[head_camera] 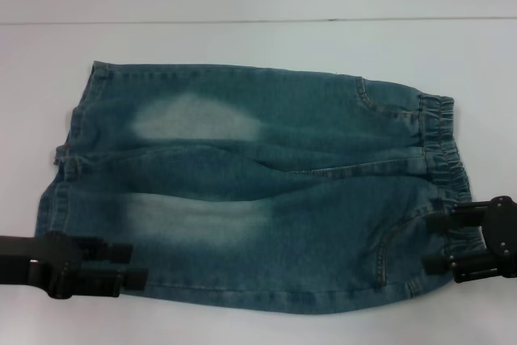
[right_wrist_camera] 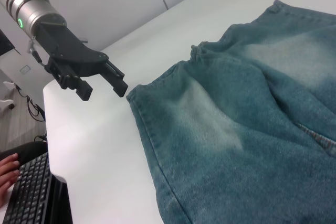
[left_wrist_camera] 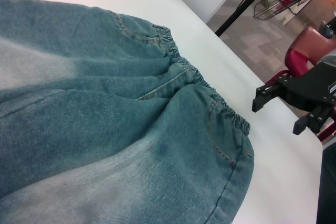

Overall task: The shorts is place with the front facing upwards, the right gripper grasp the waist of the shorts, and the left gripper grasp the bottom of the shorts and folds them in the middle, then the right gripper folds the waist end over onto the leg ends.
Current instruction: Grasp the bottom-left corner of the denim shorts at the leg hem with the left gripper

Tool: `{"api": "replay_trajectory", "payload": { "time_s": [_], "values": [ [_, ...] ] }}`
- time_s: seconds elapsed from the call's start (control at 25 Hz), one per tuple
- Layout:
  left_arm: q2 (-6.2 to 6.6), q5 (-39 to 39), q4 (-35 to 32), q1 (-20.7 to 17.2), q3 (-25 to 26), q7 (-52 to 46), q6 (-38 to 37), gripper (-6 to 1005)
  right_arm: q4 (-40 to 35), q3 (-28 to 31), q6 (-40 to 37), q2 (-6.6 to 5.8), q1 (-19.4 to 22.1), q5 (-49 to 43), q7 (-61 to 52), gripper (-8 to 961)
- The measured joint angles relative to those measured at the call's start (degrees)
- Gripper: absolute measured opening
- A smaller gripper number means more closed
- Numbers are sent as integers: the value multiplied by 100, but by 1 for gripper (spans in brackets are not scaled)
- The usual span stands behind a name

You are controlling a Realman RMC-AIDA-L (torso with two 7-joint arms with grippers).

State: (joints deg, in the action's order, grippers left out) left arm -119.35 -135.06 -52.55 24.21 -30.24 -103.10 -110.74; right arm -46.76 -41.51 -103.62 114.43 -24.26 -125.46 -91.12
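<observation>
my left gripper (head_camera: 133,265): fingers spread, holding nothing, hovering just at the near corner of the leg hem; from the right wrist view it hangs above the table edge, just off the cloth.
my right gripper (head_camera: 430,241): jaws apart, empty, fingertips hovering above the near end of the waistband (not touching).
the shorts (head_camera: 258,191): flat on the table between my two grippers, waist toward my right, legs toward my left, spread out full, not yet folded.
waist (head_camera: 443,139): puckered elastic, bunched and thicker, so an easy ridge to pinch; I judge the near corner is the spot for my right.
the bottom of the shorts (head_camera: 69,159): straight stitched cuffs, double layer, firmer than the panel; I'd take the near cuff corner with my left.
handling: denim, soft but with body, I judge light to medium weight, not slippery, not fragile; it should drape and crease where folded, though a shallow pinch may catch the top layer only (fold then goes crooked).
table (head_camera: 258,46): plain white, smooth, matte; cloth should slide on it if dragged.
room: pale wall behind; keyboard (right_wrist_camera: 29,190) with a person's hand below the table edge, red chair (left_wrist_camera: 307,51) and a wire basket on a stand beyond the right end.
</observation>
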Motion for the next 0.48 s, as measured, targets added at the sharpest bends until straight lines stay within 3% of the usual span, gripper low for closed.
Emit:
{"api": "replay_trajectory", "payload": {
  "time_s": [0.48],
  "values": [
    [0,9,8,5,-6,-32,-66,723,0,154,20,22,-44,13,13,825]
  ]
}}
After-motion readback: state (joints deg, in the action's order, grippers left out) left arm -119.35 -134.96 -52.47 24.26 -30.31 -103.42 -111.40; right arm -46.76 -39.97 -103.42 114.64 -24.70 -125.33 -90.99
